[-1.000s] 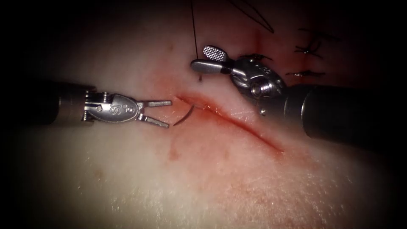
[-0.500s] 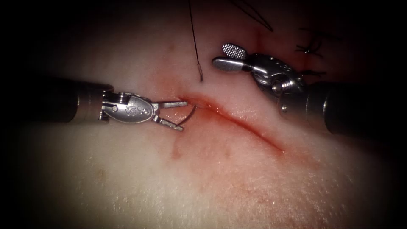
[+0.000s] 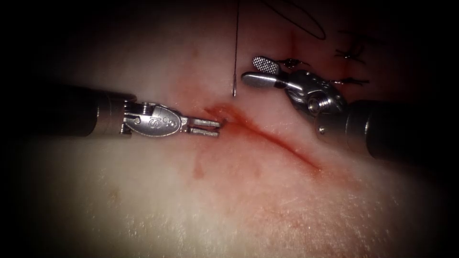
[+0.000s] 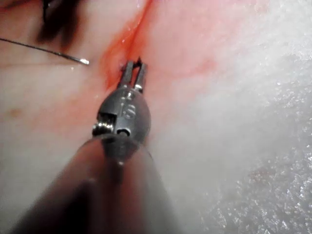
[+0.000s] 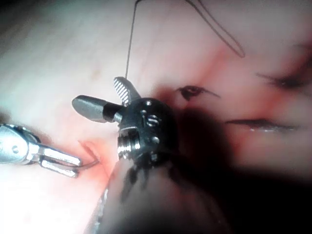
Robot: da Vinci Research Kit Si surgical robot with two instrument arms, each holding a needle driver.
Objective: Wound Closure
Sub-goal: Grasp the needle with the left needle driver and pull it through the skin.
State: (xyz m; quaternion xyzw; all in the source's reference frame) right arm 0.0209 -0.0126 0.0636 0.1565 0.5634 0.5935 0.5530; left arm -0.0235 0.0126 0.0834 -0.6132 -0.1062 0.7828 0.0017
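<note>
The tissue (image 3: 239, 200) bears a red cut (image 3: 277, 141) that runs diagonally. My left tool (image 3: 217, 128) lies at the cut's left end with its jaws shut on the curved needle (image 5: 90, 158) near its pointed end. The rest of the needle's curve appears to stay in the tissue. From close by, the left tool (image 4: 134, 73) pinches a dark bit of needle at the wound edge. Dark thread (image 3: 236, 48) drops from above to the tissue just above that end. My right tool (image 3: 250, 68), (image 5: 97, 92) hovers open above the cut and holds nothing.
Finished stitches with cut thread ends (image 3: 351, 52) (image 3: 351, 82) (image 5: 263, 124) sit at the far right. A loose thread loop (image 3: 306, 24) lies at the back. Red fluid stains the tissue around the cut.
My left tool moved right to the needle and shut its open jaws on it. The right tool drew back to the right, and the thread shifted right.
</note>
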